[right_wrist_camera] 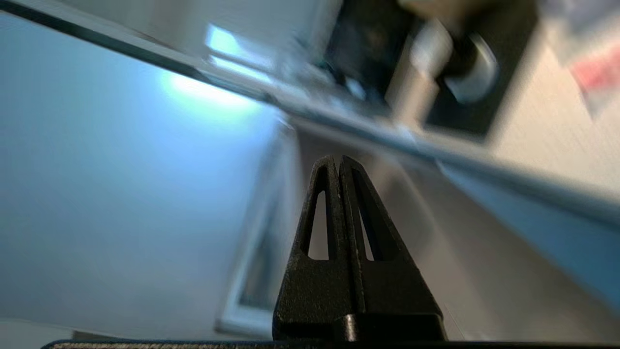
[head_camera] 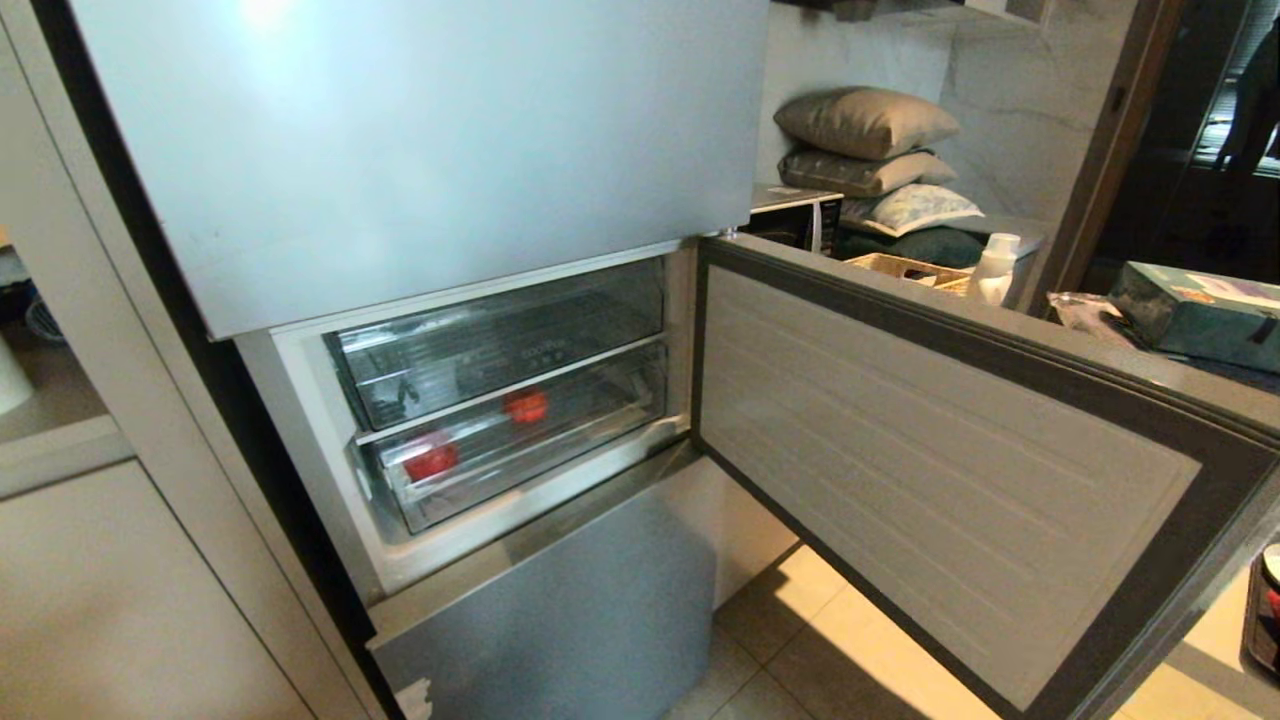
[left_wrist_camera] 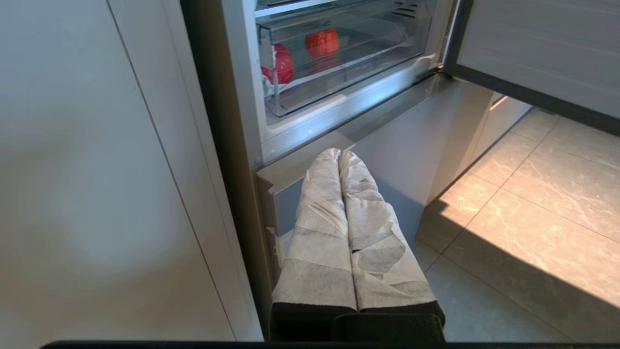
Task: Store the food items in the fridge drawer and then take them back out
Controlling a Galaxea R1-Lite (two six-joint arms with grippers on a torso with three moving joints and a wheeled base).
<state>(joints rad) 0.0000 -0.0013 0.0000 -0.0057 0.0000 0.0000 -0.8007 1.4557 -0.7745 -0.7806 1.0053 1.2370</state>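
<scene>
Two red food items lay inside the lower clear fridge drawer (head_camera: 520, 450), which sat pushed into its compartment: the one nearer the drawer's left front corner (head_camera: 431, 461) and the other further back toward the middle (head_camera: 526, 405), well apart from each other. Above them sat a second clear drawer (head_camera: 500, 345), with nothing red in it. The compartment's door (head_camera: 930, 470) stood swung wide open to my right, its ribbed inner liner facing me, over a tiled floor (head_camera: 800, 620). My left end effector (left_wrist_camera: 339, 154), its cloth-wrapped fingers (left_wrist_camera: 322, 228) pressed together and holding nothing, hung low in front of the fridge's bottom door (left_wrist_camera: 402, 160). My right end effector (right_wrist_camera: 337, 159) was also closed tight and empty; its surroundings were too blurred to place.
</scene>
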